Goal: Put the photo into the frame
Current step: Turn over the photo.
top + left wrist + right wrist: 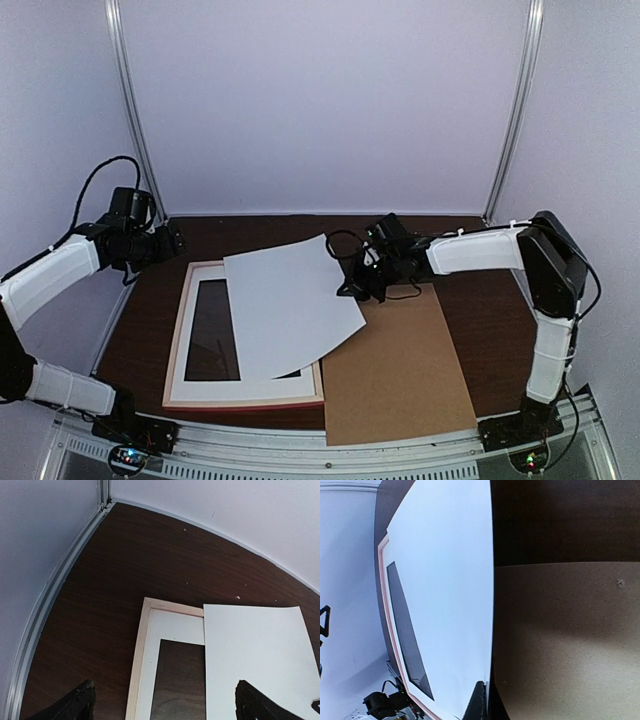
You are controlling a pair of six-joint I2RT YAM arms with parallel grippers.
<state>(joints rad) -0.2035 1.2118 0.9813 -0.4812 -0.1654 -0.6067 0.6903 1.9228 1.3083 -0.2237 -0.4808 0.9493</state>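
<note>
Top view: the photo [290,305], a white rectangular paper sheet with its blank side up, lies skewed over the pink-edged rectangular wooden frame [245,404] and its white window mat [215,390] on the dark brown table [270,232]. The right gripper [362,283] pinches the sheet's right edge, beside the flat brown backing board [400,370]. The left gripper [170,242] is raised at far left. Left wrist: jaws spread wide, frame's far-left corner in view between them. Right wrist: sheet's edge runs into the closed jaws.

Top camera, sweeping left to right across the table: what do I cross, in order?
left gripper → frame → photo, white side up → brown backing board. The right gripper sits over both the photo's right edge and the board, so it is left out.
</note>
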